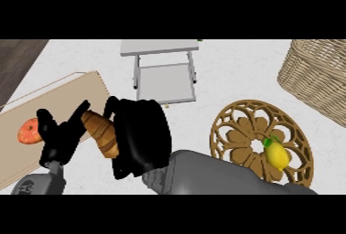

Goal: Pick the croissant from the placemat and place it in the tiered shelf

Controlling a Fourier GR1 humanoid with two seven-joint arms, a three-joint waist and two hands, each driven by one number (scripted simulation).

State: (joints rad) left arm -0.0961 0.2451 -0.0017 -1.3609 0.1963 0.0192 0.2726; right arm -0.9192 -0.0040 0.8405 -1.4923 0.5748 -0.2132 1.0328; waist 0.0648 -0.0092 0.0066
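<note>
Tan placemat (pixel 61 98) is taking up the left of the counter, so I'm placing everything off that. Croissant (pixel 100 132) is sitting over the placemat's right edge, and the right hand (pixel 142 137) is curling round its right side, fingers wrapping it and hiding part of it. Can't tell if it's touching the mat or hanging just above.

Left hand (pixel 57 139) is resting over the placemat's lower part, fingers straight, spread and pointing up. A round orange-red food item (pixel 28 131) is lying on the placemat's left side.

Tiered shelf (pixel 165 75) is standing up and right of the placemat, apart from it. Well right of the placemat, a lemon (pixel 277 154) is lying on a round carved wooden trivet (pixel 236 137), with a wicker basket (pixel 317 77) sitting beyond that.
</note>
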